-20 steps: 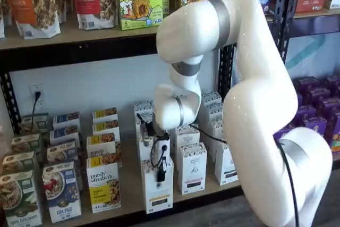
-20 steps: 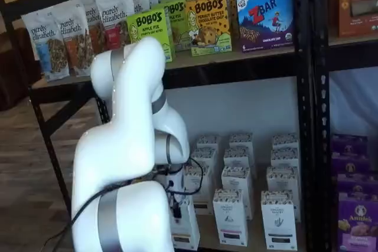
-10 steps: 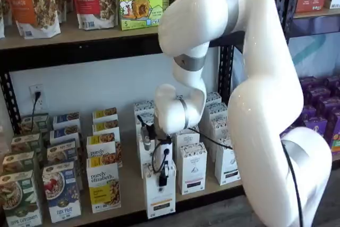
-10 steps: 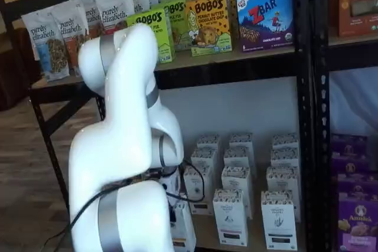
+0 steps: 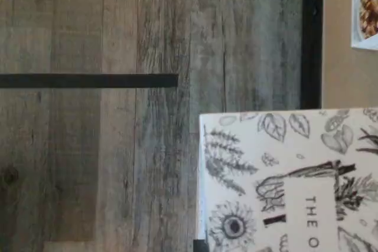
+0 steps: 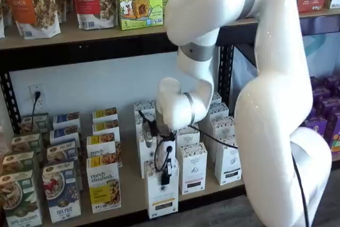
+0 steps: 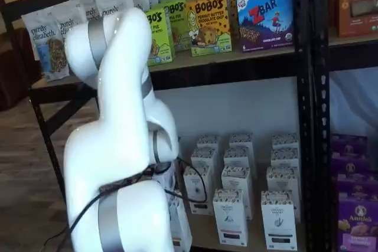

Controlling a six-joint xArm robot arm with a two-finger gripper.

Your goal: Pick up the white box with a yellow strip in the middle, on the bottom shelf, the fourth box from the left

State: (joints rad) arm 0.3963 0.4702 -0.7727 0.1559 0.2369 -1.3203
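Observation:
The white box (image 6: 161,194) with a speckled top band and a small dark label hangs from my gripper at the front edge of the bottom shelf (image 6: 132,191), leaning out past the black front rail. My gripper (image 6: 166,173) comes down on its top with the black fingers closed on it. In the wrist view the box's top (image 5: 283,175), drawn with black leaves and flowers, lies over the grey wood floor, outside the shelf's rail (image 5: 312,33). In a shelf view the arm hides most of the box (image 7: 181,228) and the gripper.
Alike white cartons (image 6: 192,167) stand right beside and behind the held box. "purely elizabeth" boxes (image 6: 103,184) stand to its left. Purple boxes (image 6: 319,126) fill the rack at the right. The upper board (image 6: 79,35) with pouches and Bobo's boxes hangs above.
The gripper and the white box have moved forward and up, out toward the shelf's front edge. The arm's upper links have risen.

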